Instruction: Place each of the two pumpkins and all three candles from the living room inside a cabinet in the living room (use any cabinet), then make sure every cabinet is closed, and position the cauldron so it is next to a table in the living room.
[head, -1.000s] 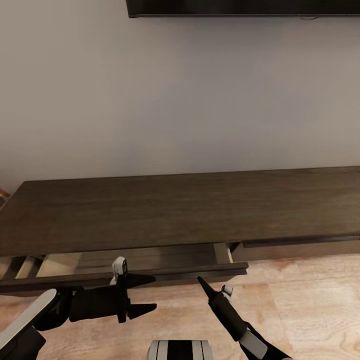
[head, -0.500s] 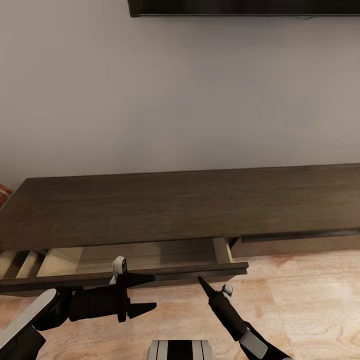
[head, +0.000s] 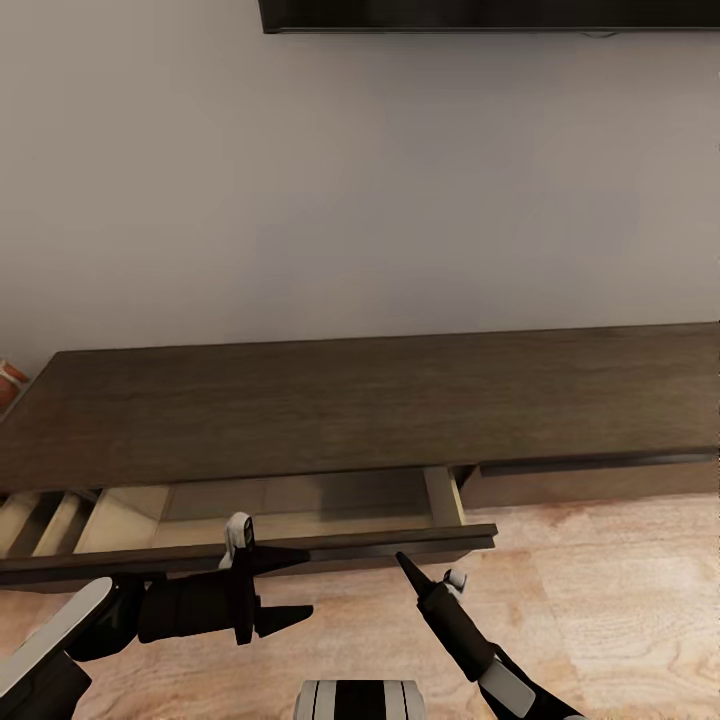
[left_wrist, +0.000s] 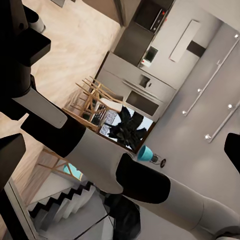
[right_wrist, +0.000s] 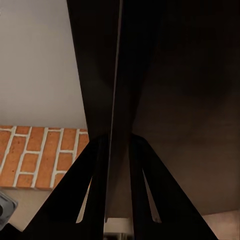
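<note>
long, low dark-brown wood-grain cabinet (head: 380, 400) with its drawer (head: 300, 515) out; left gripper (head: 290, 590) spread wide, empty; right gripper (head: 402, 562) pinched on the drawer front (head: 330, 552).

Cabinet (head: 380, 410) cut off at right edge of head view. Open drawer (head: 270, 505) interior partly hidden behind its front panel. Orange object (head: 8, 374) clipped at left edge, unidentifiable. Dark screen (head: 480, 14) cropped at top.
</note>
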